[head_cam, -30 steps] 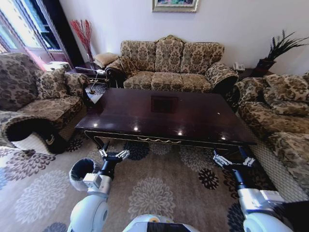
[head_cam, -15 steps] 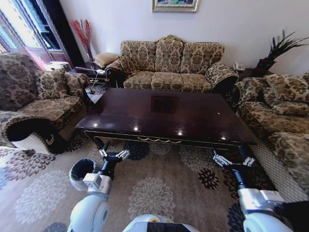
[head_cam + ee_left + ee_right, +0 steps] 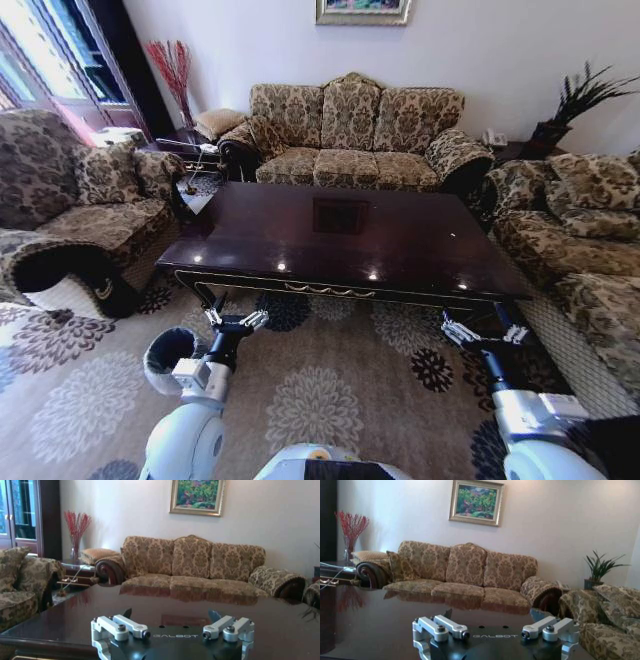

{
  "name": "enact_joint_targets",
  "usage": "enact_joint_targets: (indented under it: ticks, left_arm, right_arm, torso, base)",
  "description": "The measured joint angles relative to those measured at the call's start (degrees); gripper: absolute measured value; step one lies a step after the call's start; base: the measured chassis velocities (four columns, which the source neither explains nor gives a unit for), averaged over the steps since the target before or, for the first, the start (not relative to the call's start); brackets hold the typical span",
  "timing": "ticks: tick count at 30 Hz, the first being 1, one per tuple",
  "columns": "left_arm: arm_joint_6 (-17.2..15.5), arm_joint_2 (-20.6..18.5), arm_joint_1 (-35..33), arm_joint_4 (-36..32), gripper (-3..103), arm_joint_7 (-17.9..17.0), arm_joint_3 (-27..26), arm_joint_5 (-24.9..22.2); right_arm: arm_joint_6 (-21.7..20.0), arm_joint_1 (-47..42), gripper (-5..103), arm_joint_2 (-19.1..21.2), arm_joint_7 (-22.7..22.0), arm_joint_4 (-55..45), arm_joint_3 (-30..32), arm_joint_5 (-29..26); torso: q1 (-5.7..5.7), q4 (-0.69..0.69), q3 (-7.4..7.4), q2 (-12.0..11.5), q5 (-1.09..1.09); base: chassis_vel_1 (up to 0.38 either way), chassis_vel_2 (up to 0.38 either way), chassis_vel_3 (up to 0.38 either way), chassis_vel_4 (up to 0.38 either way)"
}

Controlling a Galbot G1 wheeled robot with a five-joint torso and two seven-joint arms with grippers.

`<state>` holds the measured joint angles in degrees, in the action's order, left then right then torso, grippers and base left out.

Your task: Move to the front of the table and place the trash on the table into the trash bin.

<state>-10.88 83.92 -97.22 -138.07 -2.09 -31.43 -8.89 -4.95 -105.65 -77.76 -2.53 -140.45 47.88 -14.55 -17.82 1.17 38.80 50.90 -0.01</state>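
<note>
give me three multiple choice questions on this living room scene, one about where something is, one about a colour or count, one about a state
1. Where is the trash bin?
A. on the table
B. on the carpet beside the left gripper
C. on the sofa

2. What colour is the table top?
A. white
B. dark reddish-brown
C. green

3. How do the jaws of both grippers stand?
A. open, holding nothing
B. shut on a bottle
C. shut on paper

Answers:
1 B: in the head view the bin stands on the floor next to the left gripper, short of the table's near edge.
2 B: the glossy top is dark reddish-brown.
3 A: the left gripper and the right gripper both show their jaws spread apart with nothing between.
</note>
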Motion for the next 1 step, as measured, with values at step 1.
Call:
enact_joint_targets:
  ticks: [1]
  left_arm:
    - [0.0,0.0,0.0,0.0,100,0.0,0.0,0.0]
  right_arm:
    - [0.0,0.0,100,0.0,0.0,0.0,0.0,0.0]
  torso:
    - [0.0,0.0,0.0,0.0,0.0]
  base:
    - [0.0,0.0,0.0,0.0]
